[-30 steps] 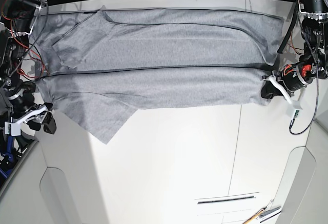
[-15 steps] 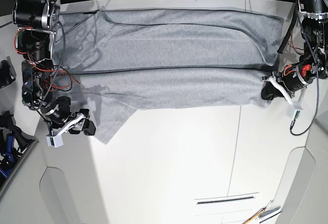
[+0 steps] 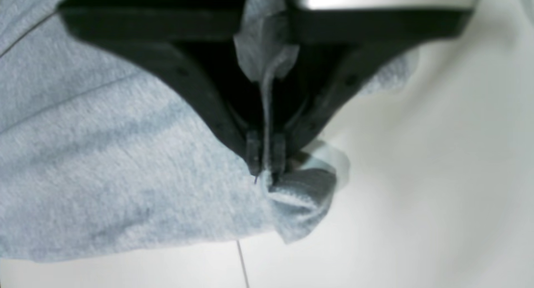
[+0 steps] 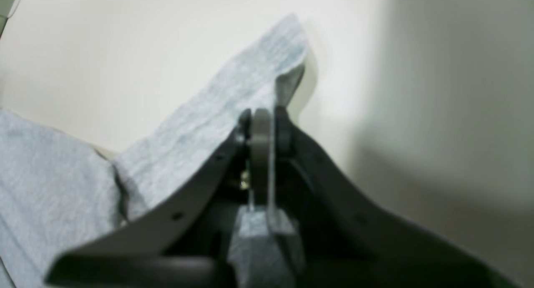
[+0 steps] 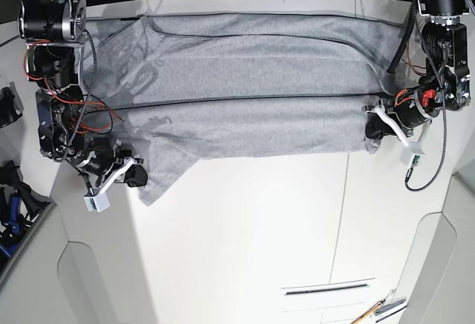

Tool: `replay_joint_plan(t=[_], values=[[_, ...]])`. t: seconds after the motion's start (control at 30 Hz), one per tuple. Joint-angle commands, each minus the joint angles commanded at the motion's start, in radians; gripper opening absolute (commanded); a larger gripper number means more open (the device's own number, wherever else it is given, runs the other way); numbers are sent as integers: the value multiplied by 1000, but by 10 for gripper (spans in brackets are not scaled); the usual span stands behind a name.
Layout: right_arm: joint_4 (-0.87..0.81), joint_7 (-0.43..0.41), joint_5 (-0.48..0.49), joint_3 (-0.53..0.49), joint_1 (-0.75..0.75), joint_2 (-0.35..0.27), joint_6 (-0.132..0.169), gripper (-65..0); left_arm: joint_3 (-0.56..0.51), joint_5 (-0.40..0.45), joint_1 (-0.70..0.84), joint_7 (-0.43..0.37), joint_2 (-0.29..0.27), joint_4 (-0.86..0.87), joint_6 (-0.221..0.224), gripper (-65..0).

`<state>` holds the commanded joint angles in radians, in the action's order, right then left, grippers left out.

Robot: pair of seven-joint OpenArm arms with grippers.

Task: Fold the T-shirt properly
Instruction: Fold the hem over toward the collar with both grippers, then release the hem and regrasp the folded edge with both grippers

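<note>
— Base view: where is the shirt?
— The grey shirt (image 5: 260, 75) spans the upper half of the frame on a white table (image 5: 260, 227), its cloth lying in long horizontal layers. A pointed flap extends below the rest at lower left.
— And the arms?
— The right gripper (image 5: 141, 177) is at the flap, left of center; the left gripper (image 5: 372, 116) is at the shirt's edge in the right part of the frame. A few slim objects (image 5: 364, 315) lie at lower right.

— Left wrist view: what does the gripper hold?
— Its fingers, drawn narrow at center, pinch a thin fold of the shirt. Grey cloth fills the left side, and a small curled end sits just below and to the right of the fingertips. The table shows at right and along the bottom.

— Right wrist view?
— The fingers, also close together at center, grip a fold of the shirt that runs between them. A corner of cloth points to the upper middle; more lies bunched at lower left. The table spreads across the right.
</note>
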<state>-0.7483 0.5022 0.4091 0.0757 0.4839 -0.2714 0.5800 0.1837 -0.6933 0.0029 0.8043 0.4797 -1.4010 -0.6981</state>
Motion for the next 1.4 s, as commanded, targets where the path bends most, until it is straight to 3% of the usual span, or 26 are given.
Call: replay_joint_plan(t=[0.1,0.2,0.33,0.43,0.5,0.63,0.7,0.87,0.93,1.17,1.3,1.4], values=[[-34,55,68,23,0,0,12,-650,0,-23,0,0,8,0,0,-650],[-126,227,175,80,-7,0,12,-650,0,-122,0,5,48,-1,0,-650],[-367,435,341,211,-114,-9,19,-650,0,-188,0,68,103,-1,0,-650],[-561,519,471,288,-231,-32,19,-650,0,-212,0,105,120,-1,0,-650],[-678,558,520,332,-306,-40,19,-650,0,-275,1,153,131,-1,0,-650],[-884,565,544,422,-478,-39,19,-650,1,-370,1,267,171,-1,0,-650],[-947,565,563,468,-548,-39,19,-650,1,-402,3,278,198,-1,0,-650],[-1000,571,596,521,-647,-39,22,-650,1,-555,3,433,225,-2,0,-650],[-1000,575,605,521,-678,-38,27,-650,2,-580,10,468,227,-17,0,-650],[-1000,571,601,526,-754,-39,27,-650,127,-581,186,452,238,-181,0,-650],[-1000,571,577,526,-754,-39,26,-650,271,-582,293,449,217,-251,0,-650],[-999,572,574,525,-759,-38,26,-650,315,-582,337,441,198,-257,0,-650]])
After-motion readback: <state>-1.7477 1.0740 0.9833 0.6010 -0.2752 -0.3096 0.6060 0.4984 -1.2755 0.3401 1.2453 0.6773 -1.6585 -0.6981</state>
